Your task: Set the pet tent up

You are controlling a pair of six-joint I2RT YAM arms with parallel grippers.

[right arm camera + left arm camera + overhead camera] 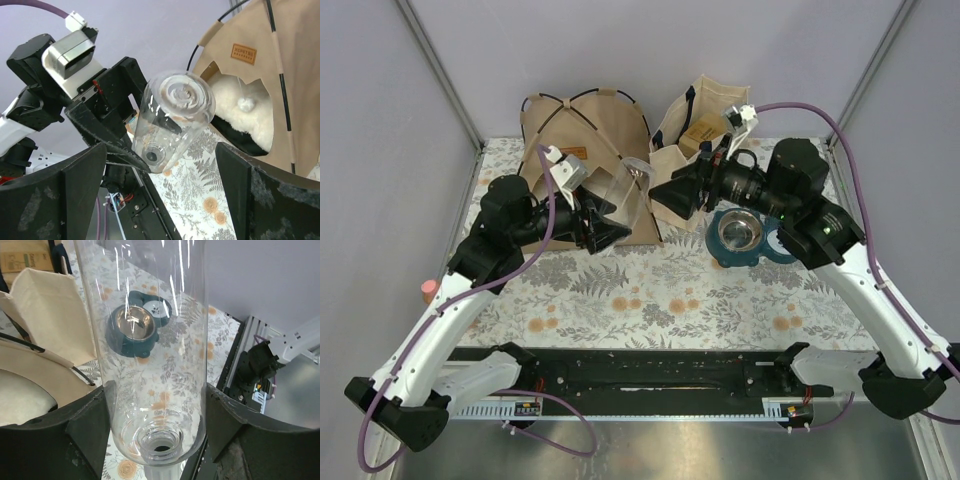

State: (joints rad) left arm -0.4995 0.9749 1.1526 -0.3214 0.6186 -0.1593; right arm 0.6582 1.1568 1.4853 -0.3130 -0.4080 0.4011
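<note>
Fingers [85, 435] of the left end effector [157, 410] are clenched on a clear bottle [150, 335]. One dark pad sits on each side of its lower body, and the open neck points back toward the wrist. The bottle is held off the surface [650, 290], just in front of the pet tent [585, 130] on its doorway side. The right end effector [161, 150] is released. It hovers in front of the tent's right edge with both fingers spread wide, facing the bottle's ringed base, and neither finger touches the bottle.

The pet tent stands upright at the back of the surface, its tan fabric stretched over thin black poles [278, 75] that cross at the top. A small brown label patch [243, 53] sits above the arched doorway, and a white pom-pom [245, 104] hangs on a string in the opening. A fluffy white pillow [222, 100] lies inside the tent. A cream tote bag [705, 125] with navy handles stands just right of the tent; whether the two touch I cannot tell. A teal bowl [738, 235] with a steel insert rests in front and to the right of the tent.
</note>
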